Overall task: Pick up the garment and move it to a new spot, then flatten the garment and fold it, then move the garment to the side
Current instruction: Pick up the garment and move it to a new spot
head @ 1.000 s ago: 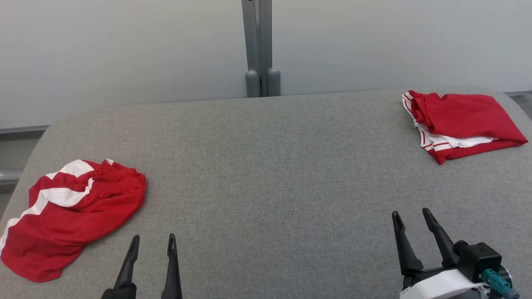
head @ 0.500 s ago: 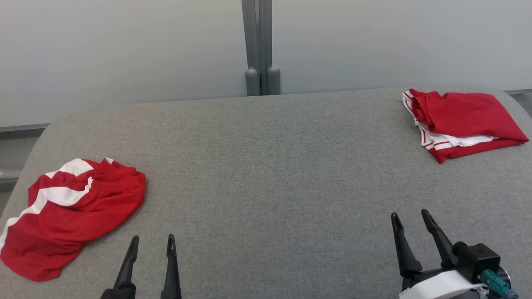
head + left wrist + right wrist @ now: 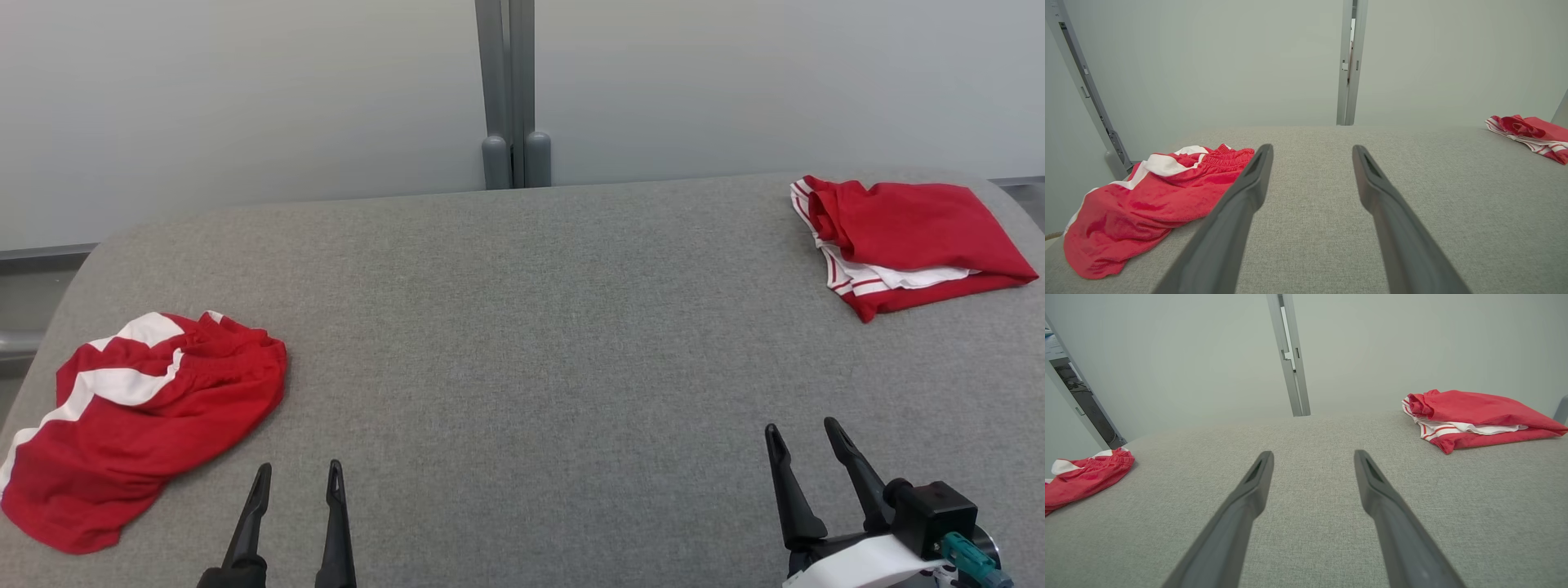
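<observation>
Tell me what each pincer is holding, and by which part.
Nothing is held. The left pincer and right pincer both stand open and empty over the grey table; the crumpled red shorts and the folded red garment lie untouched.

A broad band of bare grey table (image 3: 522, 327) runs open from near edge to far edge, between the crumpled shorts (image 3: 139, 425) at the left edge and the folded garment (image 3: 906, 237) at the far right corner, the two well apart. A wall (image 3: 245, 98) and an upright post (image 3: 510, 90) close off the far side. The left gripper (image 3: 299, 467) stands near the shorts with nothing between them; the right gripper (image 3: 800, 426) faces bare table up to the folded garment.
</observation>
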Controlling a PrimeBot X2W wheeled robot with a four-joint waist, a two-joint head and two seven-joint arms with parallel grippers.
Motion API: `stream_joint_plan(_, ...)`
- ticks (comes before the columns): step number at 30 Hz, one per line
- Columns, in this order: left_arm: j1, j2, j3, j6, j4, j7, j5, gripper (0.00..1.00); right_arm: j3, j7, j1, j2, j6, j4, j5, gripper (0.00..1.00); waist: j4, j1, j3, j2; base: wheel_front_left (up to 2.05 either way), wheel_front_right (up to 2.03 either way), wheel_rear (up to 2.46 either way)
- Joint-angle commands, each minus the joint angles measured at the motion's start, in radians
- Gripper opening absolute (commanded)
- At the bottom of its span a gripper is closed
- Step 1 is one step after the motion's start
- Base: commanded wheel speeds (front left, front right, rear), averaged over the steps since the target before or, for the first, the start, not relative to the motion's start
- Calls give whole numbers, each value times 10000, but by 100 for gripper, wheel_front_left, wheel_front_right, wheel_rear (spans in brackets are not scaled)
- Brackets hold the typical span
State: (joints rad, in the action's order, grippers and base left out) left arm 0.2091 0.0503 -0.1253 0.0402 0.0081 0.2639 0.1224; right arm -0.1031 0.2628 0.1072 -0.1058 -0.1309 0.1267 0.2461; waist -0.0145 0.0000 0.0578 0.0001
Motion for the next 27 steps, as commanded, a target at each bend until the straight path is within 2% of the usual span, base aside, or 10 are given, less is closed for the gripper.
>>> stream_joint_plan(1,-51,7,31,45,-6,3,71,100,0,24,30,-37,4,58,42,100,-1,0,14,-1,0,0,0)
stream_joint_plan(13,-139,7,0,79,65,3,41,100,-10,24,89,-18,4,75,39,100,-279,0,-15,-1,0,0,0)
stream_joint_plan(27,59,10,14,201,-63,3,14,100,-68,24,255,46,4,120,18,100,-2058,0,112,-1,0,0,0)
